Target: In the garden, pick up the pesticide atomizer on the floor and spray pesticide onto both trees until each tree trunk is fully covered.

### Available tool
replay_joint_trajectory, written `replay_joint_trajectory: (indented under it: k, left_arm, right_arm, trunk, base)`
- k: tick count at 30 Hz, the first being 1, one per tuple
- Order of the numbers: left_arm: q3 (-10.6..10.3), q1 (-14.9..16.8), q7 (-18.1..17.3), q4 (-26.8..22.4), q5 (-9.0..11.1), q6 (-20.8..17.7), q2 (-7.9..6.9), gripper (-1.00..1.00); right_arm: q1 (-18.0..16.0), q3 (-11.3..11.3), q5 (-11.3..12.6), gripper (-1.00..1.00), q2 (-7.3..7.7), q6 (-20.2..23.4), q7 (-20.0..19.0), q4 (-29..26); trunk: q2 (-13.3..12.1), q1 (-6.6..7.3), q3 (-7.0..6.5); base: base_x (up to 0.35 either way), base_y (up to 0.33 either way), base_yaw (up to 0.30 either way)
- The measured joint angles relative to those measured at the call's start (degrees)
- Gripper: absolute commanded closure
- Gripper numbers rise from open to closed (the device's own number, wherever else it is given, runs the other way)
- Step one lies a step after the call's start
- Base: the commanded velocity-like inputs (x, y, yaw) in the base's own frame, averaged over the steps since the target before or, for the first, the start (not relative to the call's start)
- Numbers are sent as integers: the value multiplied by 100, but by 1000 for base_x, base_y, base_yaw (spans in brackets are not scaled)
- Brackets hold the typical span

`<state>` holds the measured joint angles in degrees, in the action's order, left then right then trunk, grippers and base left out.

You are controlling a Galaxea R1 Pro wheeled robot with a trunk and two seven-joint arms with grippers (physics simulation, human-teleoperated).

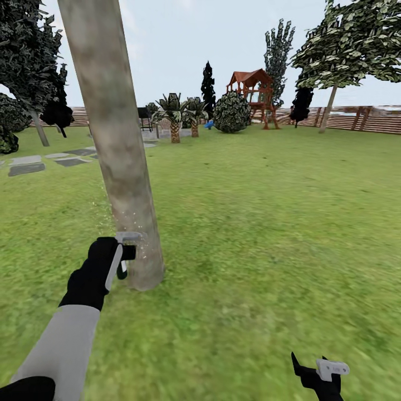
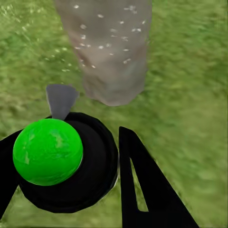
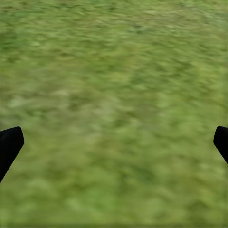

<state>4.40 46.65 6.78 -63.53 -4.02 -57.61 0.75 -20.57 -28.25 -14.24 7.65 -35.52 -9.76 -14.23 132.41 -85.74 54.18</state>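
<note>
Left hand (image 1: 123, 257) held the atomizer (image 2: 66, 161) clamped between its fingers, low beside the trunk (image 1: 120, 167) near its base. White pesticide (image 2: 107, 33) specks dotted the bark and drifted over the grass (image 1: 267, 223). Right hand (image 3: 114, 142) hung spread wide above lawn, empty.

Tree trunk (image 1: 120, 161) matt, mottled, smooth bark; atomizer (image 2: 47, 152) cap glossy plastic; lawn (image 1: 267, 223) blurry
</note>
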Motion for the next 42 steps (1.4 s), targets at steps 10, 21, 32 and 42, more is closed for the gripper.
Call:
replay_joint_trajectory:
  k: [10, 21, 32, 42]
  left_arm:
    - [47, -16, -5, -1, 184, 9, -48, 100]
    - [175, -16, -2, 2, 68, -32, -406, 100]
    - [141, 198, -1, -590, 22, -108, 177, 100]
    - [115, -188, -2, -580, 92, -92, -135, 100]
  right_arm:
    - [0, -3, 0, -100, 0, 1, 0, -1]
    - [0, 1, 0, -100, 0, 1, 0, 4]
    - [0, 3, 0, -100, 0, 1, 0, 8]
    - [0, 3, 0, -100, 0, 1, 0, 8]
  trunk:
    - [0, 0, 0]
    - [0, 0, 0]
    - [0, 0, 0]
    - [0, 0, 1]
  base:
    - [0, 0, 0]
    - [109, 17, 0]
    - [0, 0, 0]
    - [0, 0, 0]
